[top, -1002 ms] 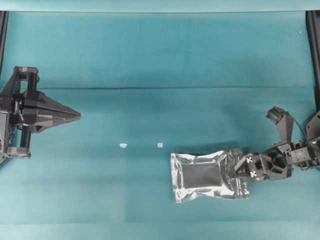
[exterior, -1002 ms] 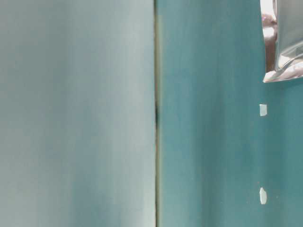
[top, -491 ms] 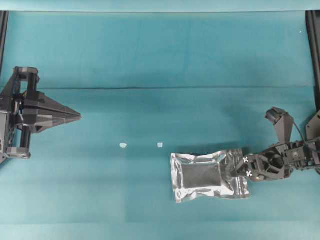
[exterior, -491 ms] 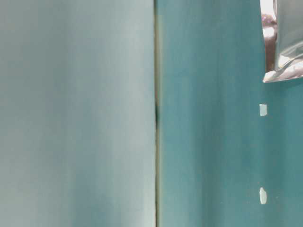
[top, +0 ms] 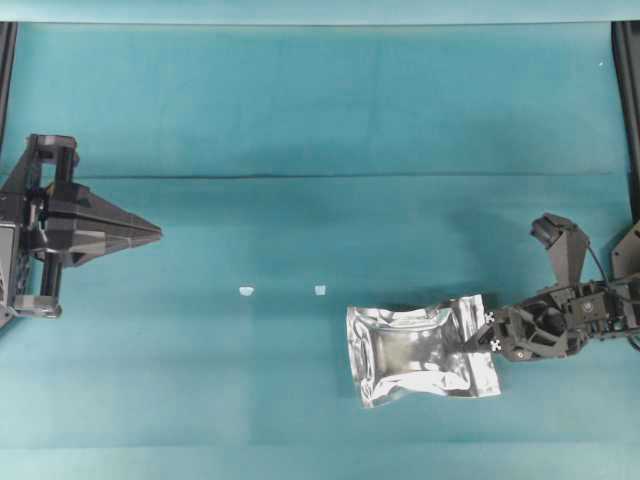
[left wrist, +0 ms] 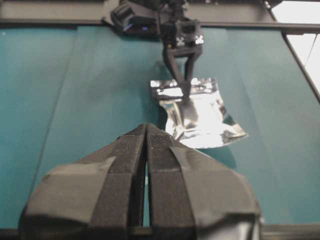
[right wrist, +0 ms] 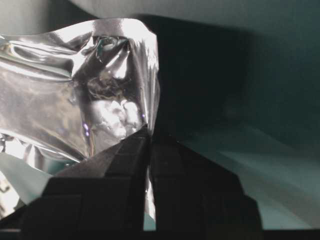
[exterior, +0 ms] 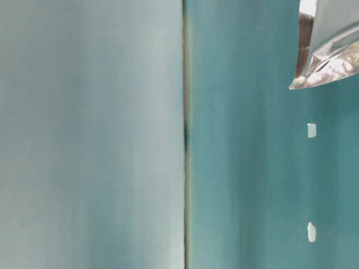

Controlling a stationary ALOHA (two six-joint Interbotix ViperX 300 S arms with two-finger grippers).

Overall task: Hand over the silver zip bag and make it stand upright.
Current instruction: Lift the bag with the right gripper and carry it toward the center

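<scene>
Overhead exterior view, read from the left: the left gripper (top: 150,232) sits at the table's left edge with its jaws pressed together on nothing, its tip pointing toward the centre. Farther right, two tiny white scraps (top: 246,291) (top: 320,290) lie apart on the teal table cover (top: 320,110). Right of the middle is the silver zip bag (top: 420,350), crinkled and shiny, with its long side running left to right and its body slightly skewed. The right gripper (top: 484,334) reaches in from the right edge and is clamped on the bag's right end.

In the left wrist view the left gripper's fingers (left wrist: 125,165) meet in a thin seam, and beyond them the bag (left wrist: 200,117) appears with its near edge raised off the cover, pinched from above at the far end by the right gripper (left wrist: 184,87).

In the right wrist view the right gripper's fingers (right wrist: 115,170) close tightly on a fold of the foil (right wrist: 75,85).

The table-level view shows only a corner of the bag (exterior: 325,56) at upper right.
</scene>
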